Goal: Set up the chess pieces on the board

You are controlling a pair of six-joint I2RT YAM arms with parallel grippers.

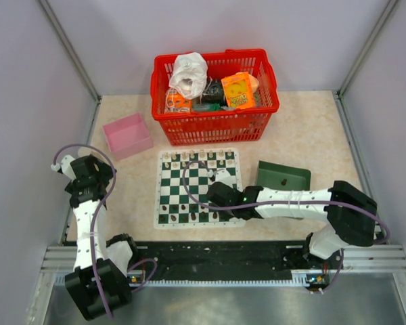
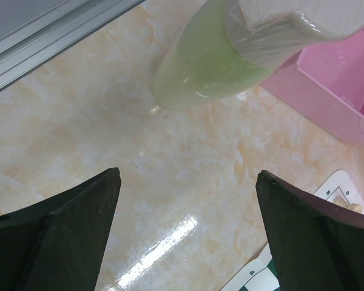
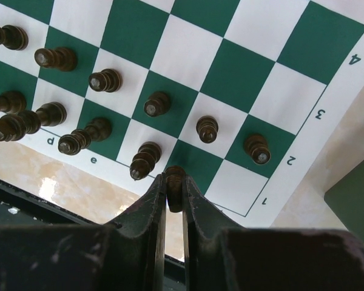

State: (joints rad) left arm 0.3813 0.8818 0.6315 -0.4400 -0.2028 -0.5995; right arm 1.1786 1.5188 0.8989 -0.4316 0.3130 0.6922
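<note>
— Beige marbled tabletop [image 1: 311, 128] with grey walls round it. What is the biggest thing on it?

— The red basket [image 1: 210, 128], heaped with oddments, stands well beyond the right claw [image 3: 174, 182]. Next comes the board [image 3: 242, 73], lying directly under that claw. The dark green tray [image 1: 282, 177] sits off to that claw's right. The pink box [image 1: 126, 135] is ahead of the left claw [image 2: 188, 176] and to its right.

— How do the claws stand?

— The right one is pinched nearly closed on a dark chessman [image 3: 174, 177]. It grips the piece at the very tips, over the board's near edge by the first row. The left one gapes wide above bare table, with nothing between its fingers.

— And the chess pieces [image 3: 156, 104]?

— The dark ones stand on the near rows, just ahead of the right claw's tips and away to its left. The closest is just left of the tips. Cream chessmen [image 1: 201, 156] line the far rows, well beyond that claw.
</note>
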